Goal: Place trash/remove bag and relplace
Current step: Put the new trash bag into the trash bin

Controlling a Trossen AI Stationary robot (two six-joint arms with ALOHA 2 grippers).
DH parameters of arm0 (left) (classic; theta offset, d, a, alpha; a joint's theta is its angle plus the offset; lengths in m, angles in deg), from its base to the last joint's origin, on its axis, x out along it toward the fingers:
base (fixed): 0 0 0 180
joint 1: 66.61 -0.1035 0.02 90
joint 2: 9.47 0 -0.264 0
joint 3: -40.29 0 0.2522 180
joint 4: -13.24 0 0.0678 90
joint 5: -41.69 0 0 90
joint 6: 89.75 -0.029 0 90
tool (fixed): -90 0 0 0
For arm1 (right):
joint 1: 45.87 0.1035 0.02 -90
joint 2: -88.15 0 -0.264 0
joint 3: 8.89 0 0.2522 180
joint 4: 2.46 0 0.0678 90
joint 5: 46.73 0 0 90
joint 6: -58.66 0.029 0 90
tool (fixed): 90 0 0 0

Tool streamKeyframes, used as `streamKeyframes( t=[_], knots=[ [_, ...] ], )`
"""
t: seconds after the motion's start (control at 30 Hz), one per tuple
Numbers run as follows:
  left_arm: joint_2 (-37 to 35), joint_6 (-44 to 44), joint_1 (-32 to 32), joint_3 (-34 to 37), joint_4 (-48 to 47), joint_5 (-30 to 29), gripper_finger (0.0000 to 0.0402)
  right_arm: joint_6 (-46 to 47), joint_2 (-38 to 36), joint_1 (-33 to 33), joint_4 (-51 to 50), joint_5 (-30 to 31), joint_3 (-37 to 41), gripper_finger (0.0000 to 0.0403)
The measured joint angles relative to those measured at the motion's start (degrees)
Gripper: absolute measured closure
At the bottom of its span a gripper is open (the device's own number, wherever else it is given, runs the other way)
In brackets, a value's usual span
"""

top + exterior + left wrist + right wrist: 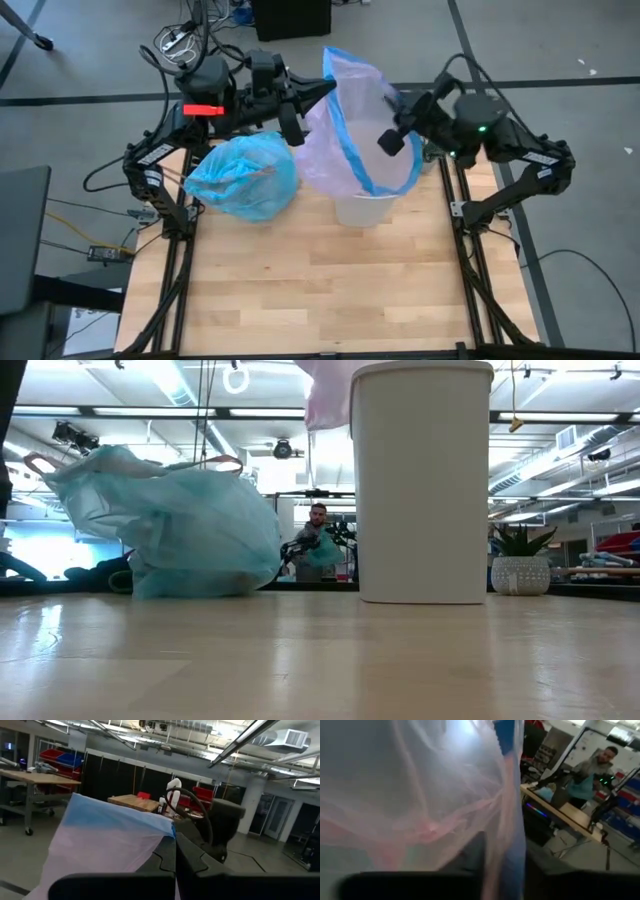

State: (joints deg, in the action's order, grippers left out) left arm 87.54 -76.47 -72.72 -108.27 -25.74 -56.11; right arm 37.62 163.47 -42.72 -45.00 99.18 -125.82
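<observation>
Wooden desk (330, 290), carrying three items along its far edge. Item one: light-blue bag (243, 175), filled and bunched, resting on the desk near the far left corner; in the low view it sits slumped to the left of the bin, apart from it. Item two: white bin (421, 480), upright near the middle of the far edge, its rim mostly hidden from above by the pink bag. Item three: pale pink translucent bag (345, 130) with a blue rim band, held aloft over the bin and stretched between both arms. Left gripper (325, 90): arm reaching in level from the far left corner toward the right, above the blue bag, fingers clenched on the pink bag's blue rim at its far left side; the left wrist view shows the rim pinched between the closed fingers. Right gripper (392, 140): arm folded at the far right corner, wrist angled leftward and down at the bag's rim; its wrist view shows film draped between the fingers, still closing on the pink bag. A person (317, 525) stands in the room beyond the desk.
</observation>
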Motion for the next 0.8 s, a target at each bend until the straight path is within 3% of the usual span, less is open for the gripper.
streamKeyframes(
  t=[0.07,0.17,0.43,0.8],
  knots=[
    [0.1,-0.6,0.0,0.0,0.2,0.0,0.0401,-2.5,-0.9,0.5,0.1,0.5,0.0,0.0385],
    [0.2,-0.9,-0.1,0.0,1.2,0.0,0.0401,-5.1,-1.8,1.2,1.5,3.9,0.0,0.0397],
    [2.4,-0.5,-0.2,0.0,6.9,0.0,0.0401,-16.3,-3.2,3.4,9.2,8.4,0.0,0.0403],
    [5.6,9.5,-0.1,0.0,6.1,1.0,0.0401,-28.6,-3.6,12.2,17.6,15.1,0.0,0.0403]
  ],
)
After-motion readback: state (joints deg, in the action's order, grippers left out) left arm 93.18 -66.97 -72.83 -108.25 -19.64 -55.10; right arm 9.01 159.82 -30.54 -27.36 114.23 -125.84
